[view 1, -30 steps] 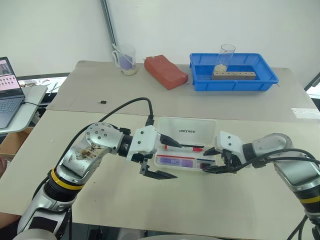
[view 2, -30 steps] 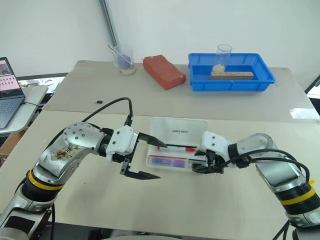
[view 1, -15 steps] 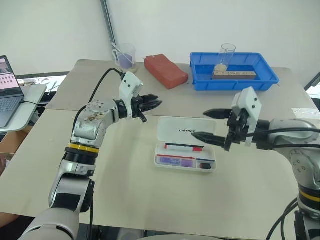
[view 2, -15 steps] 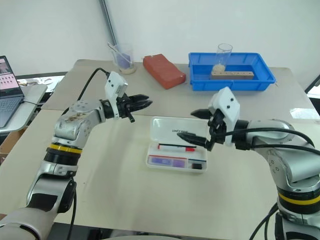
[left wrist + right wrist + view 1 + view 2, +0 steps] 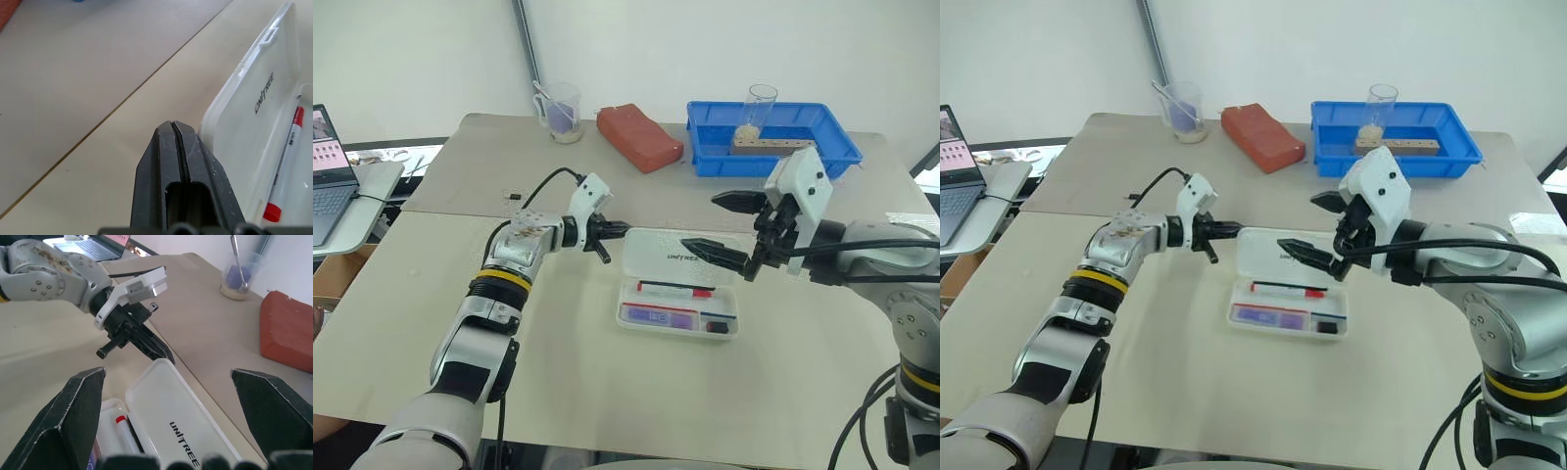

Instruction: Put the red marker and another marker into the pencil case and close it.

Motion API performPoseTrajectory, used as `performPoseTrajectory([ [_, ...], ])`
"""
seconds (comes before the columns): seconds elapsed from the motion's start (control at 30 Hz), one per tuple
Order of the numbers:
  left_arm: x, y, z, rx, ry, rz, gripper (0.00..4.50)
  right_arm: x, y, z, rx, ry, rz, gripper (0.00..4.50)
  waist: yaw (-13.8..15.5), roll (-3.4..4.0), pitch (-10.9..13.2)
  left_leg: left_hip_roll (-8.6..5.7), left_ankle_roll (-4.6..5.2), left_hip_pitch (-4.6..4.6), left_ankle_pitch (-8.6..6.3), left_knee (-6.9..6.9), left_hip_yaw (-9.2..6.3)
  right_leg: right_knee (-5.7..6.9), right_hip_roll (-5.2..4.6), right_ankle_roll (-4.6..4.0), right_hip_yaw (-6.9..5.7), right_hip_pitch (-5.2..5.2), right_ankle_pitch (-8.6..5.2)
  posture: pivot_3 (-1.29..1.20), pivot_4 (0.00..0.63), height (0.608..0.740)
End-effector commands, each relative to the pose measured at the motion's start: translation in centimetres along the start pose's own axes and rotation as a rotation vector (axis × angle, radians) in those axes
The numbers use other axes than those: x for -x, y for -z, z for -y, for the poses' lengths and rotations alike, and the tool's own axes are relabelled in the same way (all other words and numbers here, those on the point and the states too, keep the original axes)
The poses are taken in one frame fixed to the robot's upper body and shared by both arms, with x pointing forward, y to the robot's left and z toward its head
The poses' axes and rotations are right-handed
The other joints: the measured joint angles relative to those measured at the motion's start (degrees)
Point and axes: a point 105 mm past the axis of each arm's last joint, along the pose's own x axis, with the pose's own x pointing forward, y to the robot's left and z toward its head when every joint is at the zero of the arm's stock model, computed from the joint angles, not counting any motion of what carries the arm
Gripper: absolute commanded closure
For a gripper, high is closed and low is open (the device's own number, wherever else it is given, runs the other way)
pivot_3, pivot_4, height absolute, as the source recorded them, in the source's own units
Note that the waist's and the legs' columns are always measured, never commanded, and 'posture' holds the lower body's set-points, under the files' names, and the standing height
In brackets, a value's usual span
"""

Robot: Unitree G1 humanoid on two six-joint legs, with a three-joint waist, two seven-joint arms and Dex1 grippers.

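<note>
The pencil case (image 5: 680, 253) lies open on the near table, its lid flat behind the tray. In the tray lie the red marker (image 5: 674, 288) and, in front of it, the purple marker (image 5: 656, 316). My left gripper (image 5: 619, 228) is shut and empty, its tip at the lid's far left corner; whether it touches the lid I cannot tell. The left wrist view shows its closed fingers (image 5: 166, 147) beside the lid (image 5: 259, 112) and the red marker (image 5: 286, 161). My right gripper (image 5: 700, 221) hangs open and empty above the lid's right part.
On the far table stand a blue tray (image 5: 705, 147) with a glass and a wooden block, a red block (image 5: 639, 137) and a plastic cup (image 5: 560, 113). A small black item (image 5: 513, 198) lies near the table seam. A laptop (image 5: 328, 166) sits at far left.
My left gripper left the case's front left and swung up behind it, then came to the lid's left corner and shut. My right gripper rose from the tray's right end and opened wider.
</note>
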Motion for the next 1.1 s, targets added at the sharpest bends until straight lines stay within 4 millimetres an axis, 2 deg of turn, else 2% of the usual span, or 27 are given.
performPoseTrajectory([
  [0.03, 0.7, -1.9, 1.6, -0.061, 0.105, 0.038, 4.45, 0.7, -0.8, 0.3, 0.033, 0.012, 0.021, 0.00, -0.1, 0.00, 0.0, 0.00, 0.00, 0.00, 0.00, 0.00, 0.00, 0.00, 0.00, 0.00, 0.00, 0.00, 0.00, 0.00, 0.150, 0.740],
  [0.23, 2.6, -1.1, 5.4, -0.091, 0.315, -0.006, 4.45, 0.9, 0.0, 0.6, 0.029, -0.024, -0.002, 0.00, -0.9, 0.03, 0.0, 0.03, 0.00, 0.03, 0.00, -0.06, 0.00, -0.01, 0.01, -0.01, 0.00, 0.02, 0.00, 0.00, 0.150, 0.740],
  [0.33, 3.1, -0.3, 7.2, -0.125, 0.393, -0.046, 4.45, 1.1, 0.3, 0.2, 0.018, -0.079, -0.023, 0.00, -0.9, 0.04, 0.0, 0.03, 0.00, 0.02, 0.00, -0.05, -0.01, -0.01, 0.01, -0.01, 0.00, 0.01, 0.00, 0.00, 0.150, 0.740],
  [0.47, 2.5, 2.7, 9.4, -0.275, 0.432, -0.165, 4.45, 2.2, 3.0, -2.5, -0.001, -0.245, -0.177, 0.00, -0.6, 0.03, 0.0, 0.03, 0.00, 0.04, 0.00, -0.03, -0.01, -0.10, -0.01, -0.01, 0.00, 0.12, -0.01, 0.00, 0.150, 0.740],
  [0.67, 1.2, 6.1, 9.8, -0.466, 0.412, -0.285, 4.45, 2.9, 6.8, -3.3, 0.028, -0.264, -0.310, 0.00, -0.7, -0.13, 0.0, 0.03, 0.01, 0.04, 0.00, 0.02, -0.02, -0.12, -0.03, -0.04, 0.03, 0.12, 0.01, 0.00, 0.150, 0.740],
  [0.8, 0.8, 5.6, 9.0, -0.510, 0.364, -0.268, 4.45, 2.8, 7.4, -2.9, 0.028, -0.250, -0.305, 0.00, -0.8, -0.02, 0.0, 0.01, 0.01, 0.08, 0.00, 0.03, -0.01, -0.12, -0.05, -0.03, 0.04, 0.15, -0.01, 0.00, 0.150, 0.740],
  [0.9, 1.8, 3.0, 8.1, -0.470, 0.332, -0.176, 3.65, 3.0, 7.5, -2.2, 0.026, -0.236, -0.303, 0.00, -0.9, -0.04, 0.0, 0.01, 0.01, 0.04, 0.00, 0.03, -0.02, -0.11, -0.03, -0.02, 0.04, 0.11, -0.01, 0.00, 0.150, 0.740],
  [1.0, 4.2, 0.5, 8.0, -0.413, 0.334, -0.048, 2.19, 3.4, 7.4, -1.3, 0.032, -0.217, -0.301, 0.00, -1.1, -0.06, 0.0, 0.02, 0.01, -0.01, 0.00, 0.02, -0.02, -0.11, -0.01, -0.01, 0.04, 0.06, -0.02, 0.00, 0.150, 0.740],
  [1.1, 6.9, -0.8, 7.1, -0.357, 0.250, 0.011, 0.57, 4.0, 7.3, 0.1, 0.032, -0.183, -0.304, 0.00, -1.2, -0.05, 0.0, 0.05, 0.02, 0.00, 0.00, 0.00, -0.02, -0.10, 0.01, -0.01, 0.04, 0.04, -0.02, 0.00, 0.150, 0.740],
])
